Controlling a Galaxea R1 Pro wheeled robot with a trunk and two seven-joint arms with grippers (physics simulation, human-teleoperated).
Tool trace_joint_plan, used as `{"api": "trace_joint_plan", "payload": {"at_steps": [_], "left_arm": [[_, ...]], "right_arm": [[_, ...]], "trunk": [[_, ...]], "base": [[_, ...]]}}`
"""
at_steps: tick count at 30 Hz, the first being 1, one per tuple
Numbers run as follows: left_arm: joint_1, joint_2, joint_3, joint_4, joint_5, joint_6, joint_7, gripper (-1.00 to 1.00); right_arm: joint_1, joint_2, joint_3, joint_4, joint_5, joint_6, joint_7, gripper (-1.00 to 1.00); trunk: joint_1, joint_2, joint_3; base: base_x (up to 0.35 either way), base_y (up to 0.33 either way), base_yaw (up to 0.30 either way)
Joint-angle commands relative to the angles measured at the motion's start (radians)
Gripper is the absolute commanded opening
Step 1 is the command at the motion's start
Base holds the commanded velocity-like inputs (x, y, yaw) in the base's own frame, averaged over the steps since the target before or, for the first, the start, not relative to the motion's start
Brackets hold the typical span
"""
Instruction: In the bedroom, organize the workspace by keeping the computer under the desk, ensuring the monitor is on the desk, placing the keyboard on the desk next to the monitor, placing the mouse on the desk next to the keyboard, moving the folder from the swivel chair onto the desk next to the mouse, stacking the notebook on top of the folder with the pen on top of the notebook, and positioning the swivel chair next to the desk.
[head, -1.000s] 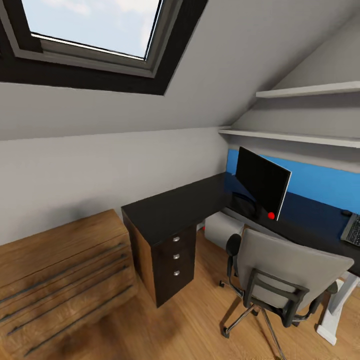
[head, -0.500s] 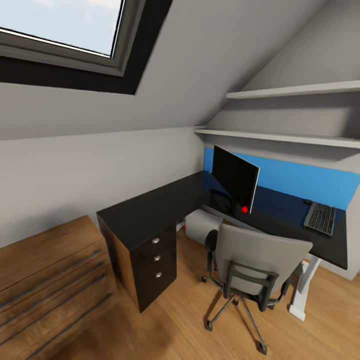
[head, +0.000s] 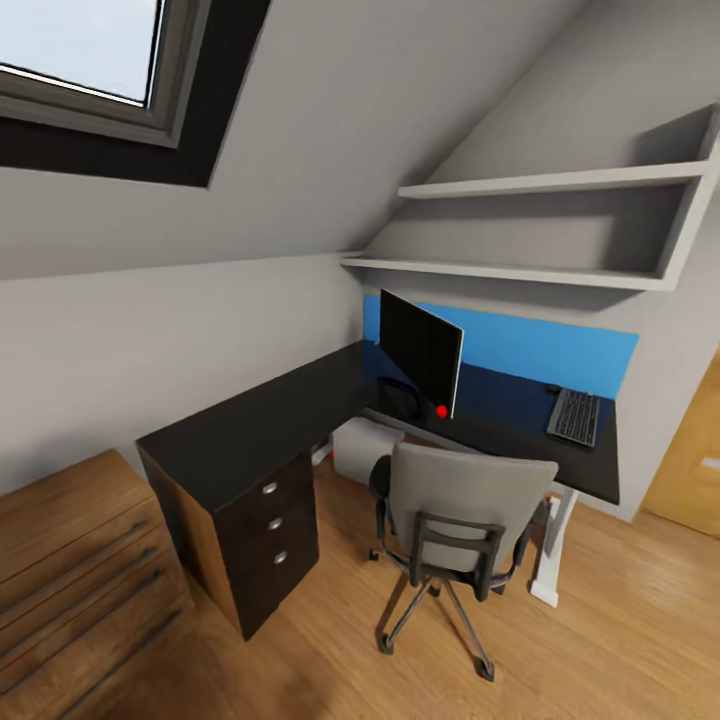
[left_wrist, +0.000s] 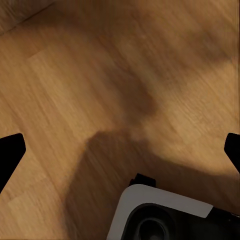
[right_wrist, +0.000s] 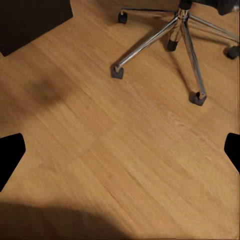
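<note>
The robot stands off from the workspace with nothing in hand, so the step looks like the approach to the swivel chair (head: 465, 520), which sits at the front edge of the tabletop (head: 260, 425) with its tall back toward the camera; the monitor (head: 420, 353) stands upright on the tabletop near the inner corner of the L, the keyboard (head: 576, 416) lies toward the far right end by the back edge, well apart from the monitor, and a small dark shape at its upper left corner may be the mouse, though it is too small to be sure; the pale computer (head: 362, 452) sits on the floor under the tabletop, partly behind the chair; the left tool (left_wrist: 120, 150) and right tool (right_wrist: 120, 150) both hang over bare wood floor (right_wrist: 100, 150), fingertips wide apart at the frame edges and holding nothing; the right wrist view catches the chair's chrome base and castors; the next move likely calls for driving round the chair to see its seat, which the back hides, so folder, notebook and pen cannot be made out from here.
</note>
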Motion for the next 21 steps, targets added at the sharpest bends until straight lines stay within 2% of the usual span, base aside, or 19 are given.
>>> {"api": "trace_joint_plan", "payload": {"at_steps": [1, 21], "left_arm": [[0.0, 0.0, 0.005, -0.001, -0.002, -0.001, -0.001, 1.0], [0.0, -0.002, 0.004, -0.001, -0.001, -0.001, -0.001, 1.0]], "right_arm": [[-0.001, 0.0, 0.0, 0.001, 0.003, -0.003, 0.001, 1.0], [-0.001, -0.001, 0.0, 0.0, 0.003, -0.008, 0.0, 1.0]], "trunk": [[0.0, -0.001, -0.001], [0.0, -0.001, -0.001]], "base": [[0.0, 0.0, -0.298], [0.0, 0.0, -0.298]]}}
